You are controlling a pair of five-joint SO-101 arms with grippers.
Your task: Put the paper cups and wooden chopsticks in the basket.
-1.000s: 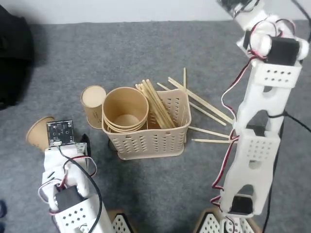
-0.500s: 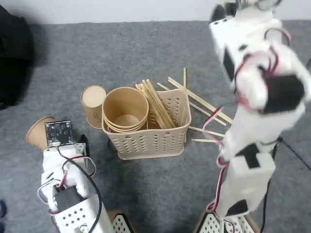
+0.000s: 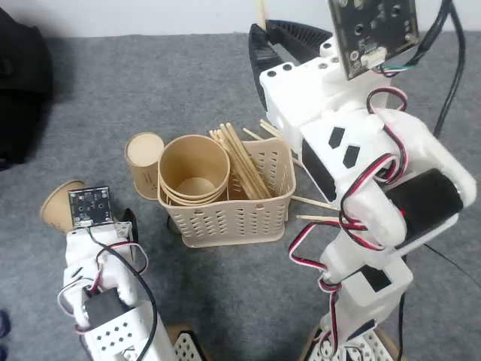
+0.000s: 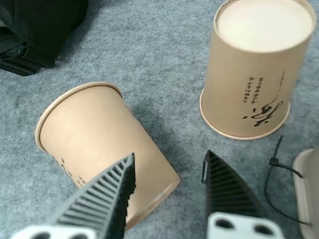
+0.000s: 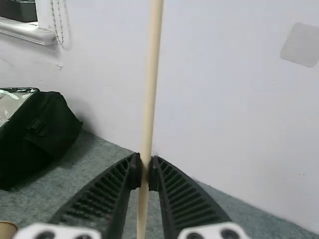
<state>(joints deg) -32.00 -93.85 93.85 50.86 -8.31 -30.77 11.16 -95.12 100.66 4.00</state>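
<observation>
The beige basket (image 3: pixel 229 216) holds stacked paper cups (image 3: pixel 194 170) and a bundle of wooden chopsticks (image 3: pixel 242 159). One paper cup (image 3: pixel 144 161) stands upside down just left of it, also the upside-down cup (image 4: pixel 256 74). Another cup (image 3: pixel 57 205) lies on its side farther left, the lying cup (image 4: pixel 101 145). My left gripper (image 4: pixel 169 175) hovers open just above the lying cup's base end. My right gripper (image 3: pixel 260 35) is raised high over the back of the table, shut on a single chopstick (image 5: pixel 149 94) that stands upright in the gripper (image 5: pixel 143 172).
Loose chopsticks (image 3: pixel 317 204) lie on the grey carpet right of the basket, partly hidden by the right arm. A black bag (image 3: pixel 21 83) sits at the far left, also the bag (image 5: pixel 35 132). A white wall runs behind the table.
The right arm has swung up and leftward over the table, carrying the chopstick, and now covers most of the loose chopsticks. The left arm and the cups have stayed put.
</observation>
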